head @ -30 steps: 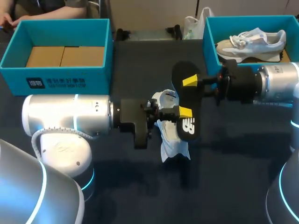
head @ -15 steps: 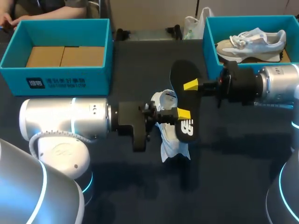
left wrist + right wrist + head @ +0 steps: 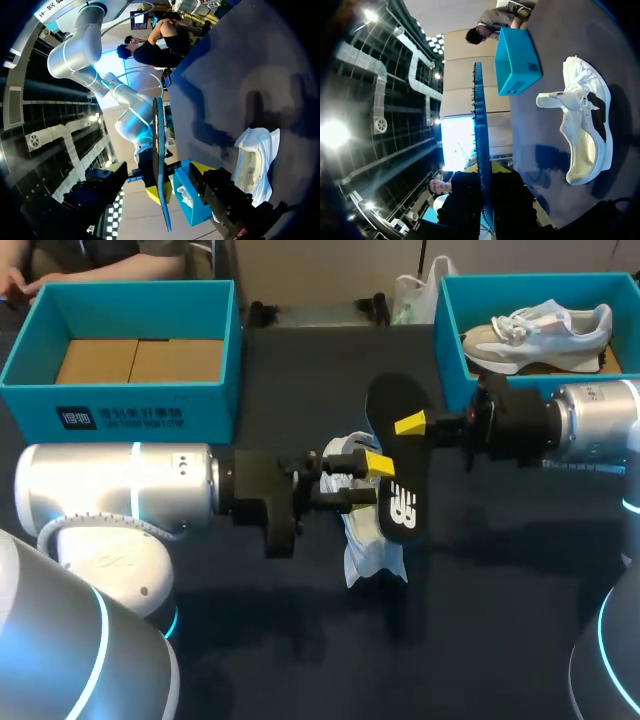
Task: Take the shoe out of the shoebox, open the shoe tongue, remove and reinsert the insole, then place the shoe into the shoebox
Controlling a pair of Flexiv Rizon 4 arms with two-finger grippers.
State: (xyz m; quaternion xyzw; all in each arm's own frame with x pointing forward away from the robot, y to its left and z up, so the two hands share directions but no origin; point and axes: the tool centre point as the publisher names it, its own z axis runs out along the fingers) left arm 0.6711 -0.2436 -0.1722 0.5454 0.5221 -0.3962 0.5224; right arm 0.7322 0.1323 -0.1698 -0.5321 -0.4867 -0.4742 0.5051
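Note:
The black insole is held flat above the table, its toe end pinched by my right gripper, which is shut on it. My left gripper is open just left of the insole's heel end, not touching it. The white shoe lies on the dark table beneath the insole. From the left wrist, the insole appears edge-on ahead of the spread fingers, with the shoe off to one side. From the right wrist, the insole appears edge-on between the fingers, the shoe beside it.
An empty teal shoebox with a cardboard floor stands at the back left. A second teal shoebox at the back right holds another pale sneaker. A white plastic bag lies between the boxes at the rear.
My left gripper opened, let go of the insole's heel end and drew back to the left. The right gripper closed on the insole's toe end and holds it alone.

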